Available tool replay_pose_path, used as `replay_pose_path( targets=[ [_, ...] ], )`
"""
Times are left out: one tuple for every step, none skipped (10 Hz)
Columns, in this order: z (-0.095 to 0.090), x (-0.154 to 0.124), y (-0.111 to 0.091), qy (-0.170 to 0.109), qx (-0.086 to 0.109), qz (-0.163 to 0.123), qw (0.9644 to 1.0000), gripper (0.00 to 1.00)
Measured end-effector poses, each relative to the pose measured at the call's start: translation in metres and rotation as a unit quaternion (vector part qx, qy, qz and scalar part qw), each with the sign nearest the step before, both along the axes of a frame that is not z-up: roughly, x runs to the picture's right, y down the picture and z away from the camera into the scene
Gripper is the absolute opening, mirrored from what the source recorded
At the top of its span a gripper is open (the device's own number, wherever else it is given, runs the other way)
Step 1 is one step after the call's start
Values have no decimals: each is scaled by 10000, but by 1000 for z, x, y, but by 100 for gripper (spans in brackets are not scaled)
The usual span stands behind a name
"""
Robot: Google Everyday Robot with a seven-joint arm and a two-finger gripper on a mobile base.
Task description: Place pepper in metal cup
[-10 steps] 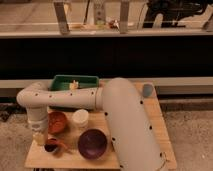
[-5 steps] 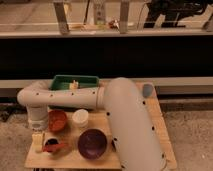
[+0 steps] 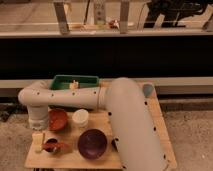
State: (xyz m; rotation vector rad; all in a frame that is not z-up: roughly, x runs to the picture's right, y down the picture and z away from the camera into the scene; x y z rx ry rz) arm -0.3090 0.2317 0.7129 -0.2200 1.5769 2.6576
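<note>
Fingers [image 3: 39,141] above and behind pepper [image 3: 59,145] (over cup [image 3: 50,146])

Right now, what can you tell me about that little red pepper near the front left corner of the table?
The pepper is a small, slim, red-orange piece with a smooth, slightly glossy look, lying roughly level near the table's front left corner. It sits across the top of the small dark-mouthed metal cup, one end poking out to the right. The gripper hangs above and behind the cup's left side; whether it touches the pepper cannot be told. The orange bowl stands just behind, and the purple bowl lies to the right.
</note>
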Motion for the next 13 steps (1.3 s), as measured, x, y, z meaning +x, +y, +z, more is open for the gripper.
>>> replay_pose_path(
  targets=[
    [-1,2,-3,-12,28,43,10000,80],
    [-4,3,-5,-28,75,90,9999,80],
    [-12,2,-11,-88,181,157,9997,80],
    [-17,3,-17,-127,232,220,9994,80],
    [-20,3,-20,-205,247,282,9991,80],
    [-21,4,-22,-337,225,378,9985,80],
    [-22,5,-23,-568,121,526,9969,80],
    [-22,8,-25,-811,7,690,9943,80],
    [-23,9,-26,-937,-69,720,9930,80],
    [-23,8,-25,-948,-68,710,9929,80],
    [-23,9,-26,-941,-67,715,9930,80],
    [-23,9,-26,-936,-66,719,9930,80],
    [-23,9,-26,-937,-66,717,9930,80]
  ],
)
